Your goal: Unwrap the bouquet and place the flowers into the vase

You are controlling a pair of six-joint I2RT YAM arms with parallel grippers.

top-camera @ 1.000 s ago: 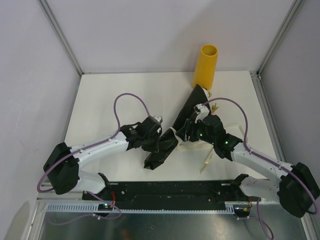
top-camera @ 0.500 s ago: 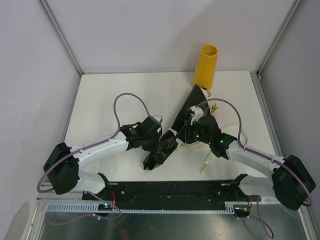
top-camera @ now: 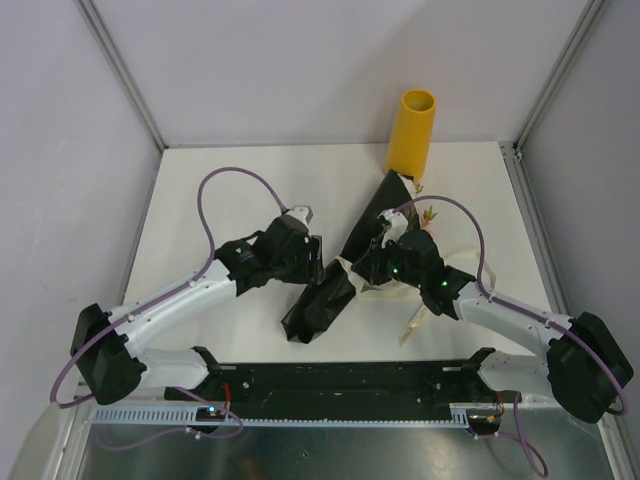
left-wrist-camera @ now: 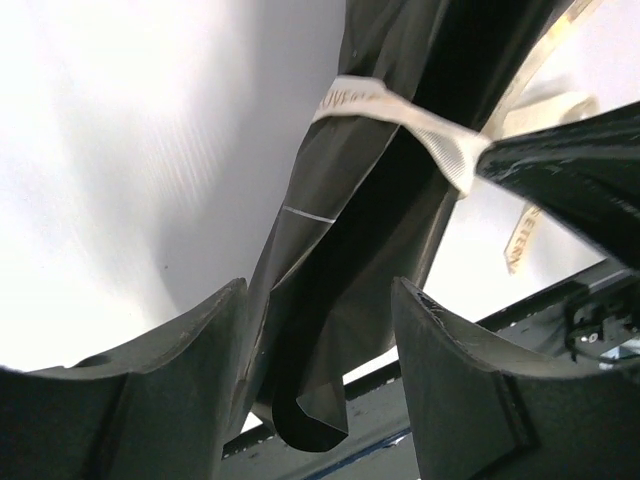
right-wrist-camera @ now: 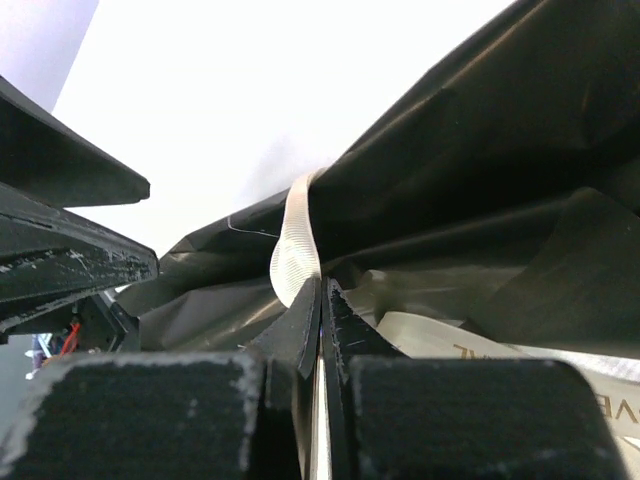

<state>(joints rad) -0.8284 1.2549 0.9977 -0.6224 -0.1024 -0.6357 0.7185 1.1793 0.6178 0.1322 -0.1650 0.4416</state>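
Note:
The bouquet lies slantwise on the table in its glossy black wrap, top end toward the mustard-yellow vase. Of the flowers, only a pink bud and a green-orange tip further back peek out beside the wrap; the rest is hidden. A cream ribbon rings the wrap's waist. My left gripper is open, its fingers straddling the wrap's lower end. My right gripper is shut on the ribbon loop at the waist. Both grippers meet at the bouquet's middle, the left and the right.
A loose ribbon tail trails on the white table toward the front edge. The black rail with the arm bases runs along the near side. Grey walls close the back and both sides.
My left gripper has opened, let go of the wrap and shifted slightly toward the back. My right gripper has shut on the ribbon. The wrap's lower end sagged a little forward.

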